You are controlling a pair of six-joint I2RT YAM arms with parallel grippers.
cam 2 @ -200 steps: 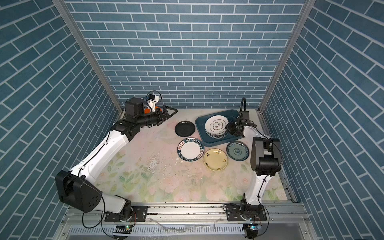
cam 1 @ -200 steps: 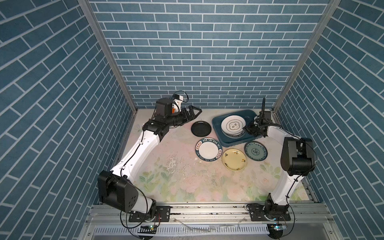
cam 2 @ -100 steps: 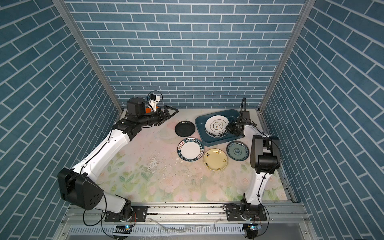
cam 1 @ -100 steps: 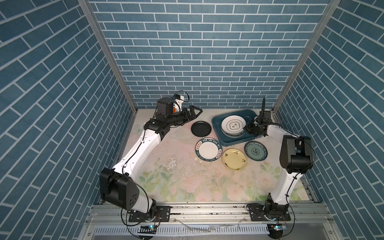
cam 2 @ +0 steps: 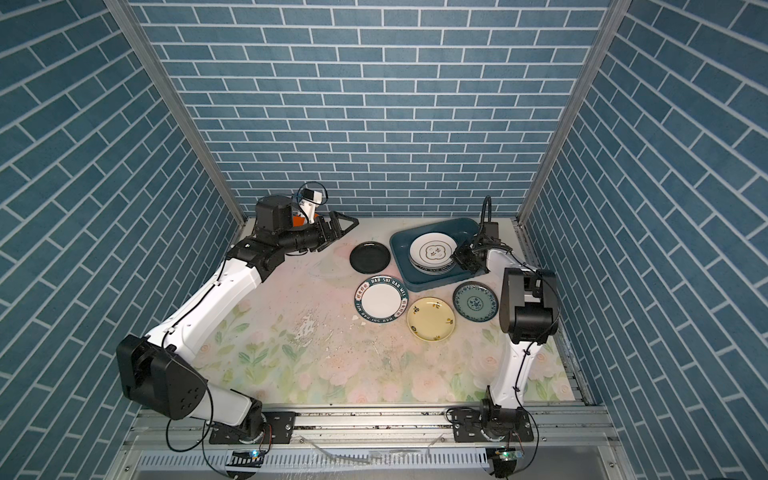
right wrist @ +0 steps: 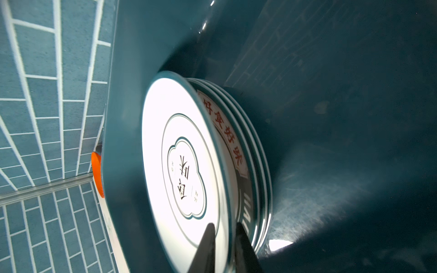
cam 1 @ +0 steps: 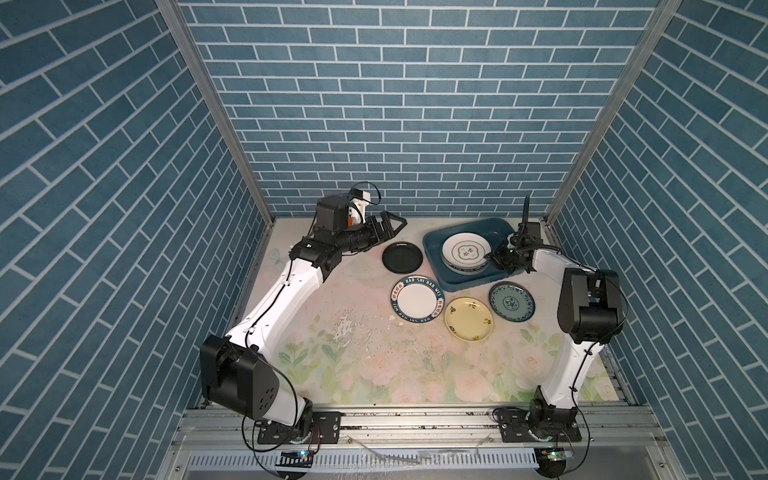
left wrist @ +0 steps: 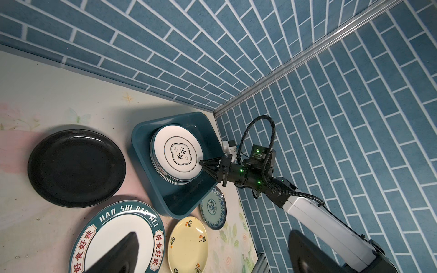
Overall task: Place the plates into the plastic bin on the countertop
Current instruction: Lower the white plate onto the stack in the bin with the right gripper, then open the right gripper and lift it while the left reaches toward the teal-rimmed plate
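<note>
Just inside the plastic bin (cam 1: pixel 432 259), on the side nearest its own arm, the right hand (cam 1: pixel 492 257) is pictured low against a stack of plates (right wrist: pixel 248 151). In the right wrist view its two dark fingertips (right wrist: pixel 208 238) are set on either side of the rim of the topmost dish, the white quatrefoil plate (cam 1: pixel 465 250), with a narrow gap between them. Whether that rim is being pinched or has been let go cannot be told. The quatrefoil plate is tilted on the stack, and a red-lettered rim is seen directly beneath it.

The bin is stood at the back right of the flowered table (cam 1: pixel 353 365). Four plates are left lying flat on the table outside it. The black plate (cam 1: pixel 402 257) is placed just beside the bin's left wall. The teal-rimmed lettered plate (cam 1: pixel 417 299), the pale yellow plate (cam 1: pixel 468 319) and the patterned teal plate (cam 1: pixel 511 302) are ranged close along its near side.

The left hand (cam 1: pixel 395 226) is held above the table near the brick wall (cam 1: pixel 395 124), just behind the black plate. Its jaws are spread wide and nothing is carried between them.
</note>
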